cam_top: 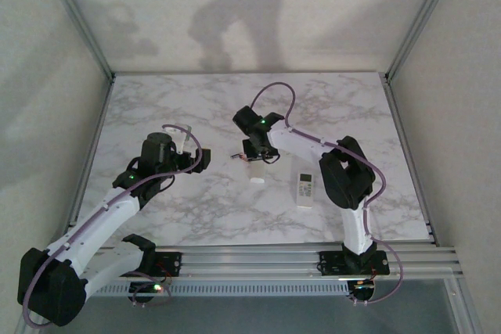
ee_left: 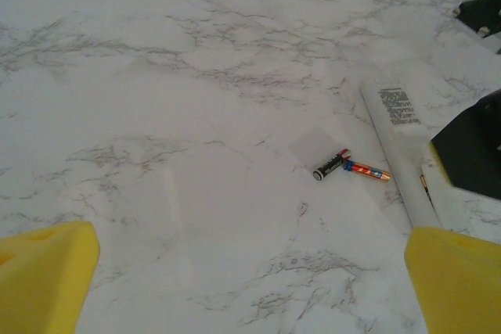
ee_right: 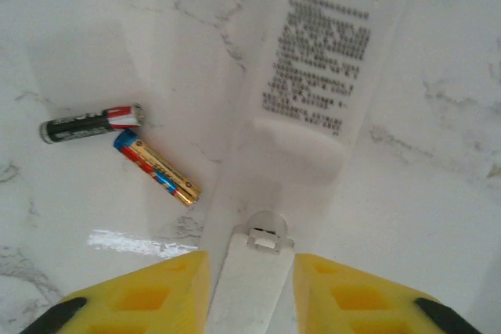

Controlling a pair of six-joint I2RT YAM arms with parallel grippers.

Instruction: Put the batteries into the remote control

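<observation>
Batteries (ee_left: 330, 166), two in number, lie loose on the marble counter (cam_top: 196, 107), just beside the left flank of the remote control (ee_right: 321, 60). The black battery (ee_right: 90, 124) and the blue-and-gold battery (ee_right: 156, 168) meet at one end in a shallow V; neither is inside the remote. The remote lies back-up, its printed label showing, which is the orientation needed to reach the battery bay. The right pincer (ee_right: 250, 263) stands over its near end, yellow fingers (ee_right: 149, 295) closing around a narrow white strip carrying a small latch tab. This strip is judged to be the battery cover (ee_right: 250, 287), so the closing grip suggests the cover is about to be worked rather than a cell being fetched. Whether the cover is free of the body, and whether the bay is open, cannot be told from the washed-out white surfaces. The left pincer (ee_left: 250, 271) hovers above bare counter, spread to its full width and holding nothing, with both cells and the remote ahead of it. Placement is consistent with standing ready to collect a cell or steady the remote. A second remote (cam_top: 305, 188) lies face-up, buttons showing, well apart to the right and untouched. Assessment: loading has not begun. Risk noted: the cells sit close to the remote and could roll if it is nudged.
</observation>
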